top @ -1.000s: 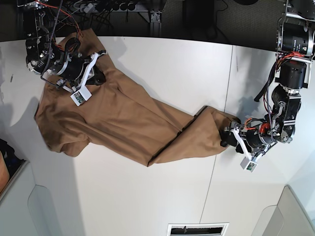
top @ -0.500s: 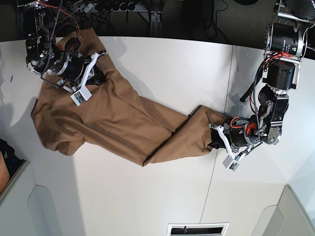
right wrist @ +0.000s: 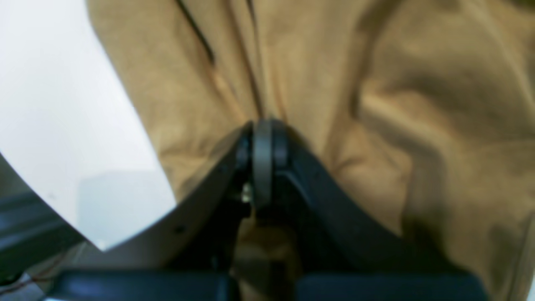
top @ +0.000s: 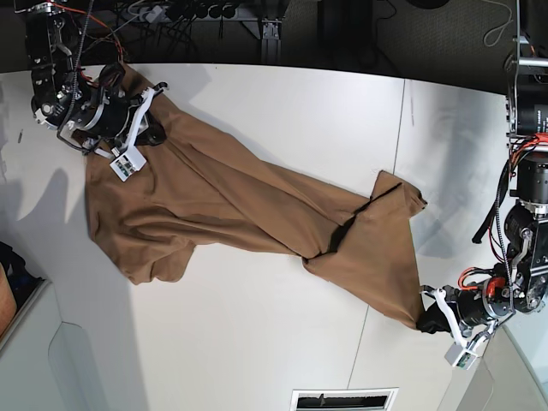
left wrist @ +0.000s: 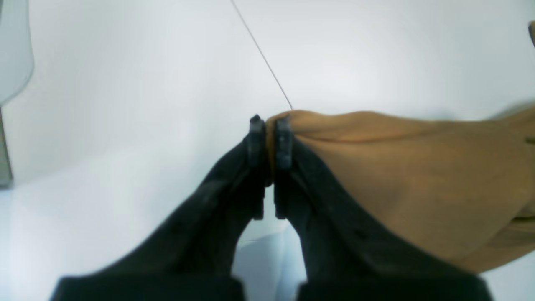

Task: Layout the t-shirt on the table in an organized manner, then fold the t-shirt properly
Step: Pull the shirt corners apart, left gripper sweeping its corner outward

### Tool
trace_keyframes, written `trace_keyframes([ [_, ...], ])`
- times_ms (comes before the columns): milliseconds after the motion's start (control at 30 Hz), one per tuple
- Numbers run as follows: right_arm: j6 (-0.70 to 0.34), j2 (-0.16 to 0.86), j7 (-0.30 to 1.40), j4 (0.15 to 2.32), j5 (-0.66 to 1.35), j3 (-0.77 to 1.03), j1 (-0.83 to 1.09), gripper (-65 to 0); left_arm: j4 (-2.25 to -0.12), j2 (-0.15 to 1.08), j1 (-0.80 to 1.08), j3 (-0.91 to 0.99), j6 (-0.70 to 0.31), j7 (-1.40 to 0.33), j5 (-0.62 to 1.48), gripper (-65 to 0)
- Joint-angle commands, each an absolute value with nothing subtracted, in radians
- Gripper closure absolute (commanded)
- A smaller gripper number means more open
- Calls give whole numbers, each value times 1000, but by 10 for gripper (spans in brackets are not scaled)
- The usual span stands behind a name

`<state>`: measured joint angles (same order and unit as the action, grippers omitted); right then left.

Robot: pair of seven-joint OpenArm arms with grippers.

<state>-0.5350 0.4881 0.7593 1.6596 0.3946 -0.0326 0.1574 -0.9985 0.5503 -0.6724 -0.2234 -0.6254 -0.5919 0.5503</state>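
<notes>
The tan t-shirt (top: 248,201) lies stretched in a diagonal band across the white table (top: 282,111), from back left to front right. My left gripper (top: 427,322) is shut on the shirt's front-right corner near the table's front right. In the left wrist view the fingers (left wrist: 269,127) pinch a fabric edge (left wrist: 397,167) just below the end of the table's dark seam (left wrist: 263,54). My right gripper (top: 154,133) is shut on the shirt's back-left end. In the right wrist view its jaws (right wrist: 262,140) are closed on bunched fabric (right wrist: 376,104).
Dark cables and equipment (top: 188,13) run along the table's back edge. A vent slot (top: 342,400) sits at the front edge. Rounded grey panels stand at the front left (top: 86,368) and front right (top: 479,381). A brown object (top: 4,300) shows at the left edge.
My left gripper has moved toward the front right, dragging the shirt corner and stretching the fabric out. My right gripper has shifted slightly toward the back left with its end.
</notes>
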Motion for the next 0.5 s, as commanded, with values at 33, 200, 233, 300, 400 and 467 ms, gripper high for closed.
trace_keyframes([
  [33, -520, 521, 808, 1662, 344, -12, 161, 0, -1014, 579, -744, -215, -626, -561, 559, 0],
  [200, -520, 524, 808, 1662, 345, 33, 161, 0, -1014, 584, -804, -215, -626, -552, 524, 0],
  [233, -520, 524, 809, 1662, 348, 40, 161, 0, -1014, 584, -811, -215, -626, -550, 513, 0],
  [300, -520, 524, 808, 1662, 359, 48, 161, 0, -1014, 584, -817, -215, -626, -548, 503, 0],
  [400, -520, 523, 808, 1662, 385, 48, 161, 0, -1014, 581, -814, -216, -626, -539, 503, 0],
  [467, -520, 523, 808, 1662, 402, 48, 161, 0, -1013, 574, -812, -216, -662, -533, 505, 0],
])
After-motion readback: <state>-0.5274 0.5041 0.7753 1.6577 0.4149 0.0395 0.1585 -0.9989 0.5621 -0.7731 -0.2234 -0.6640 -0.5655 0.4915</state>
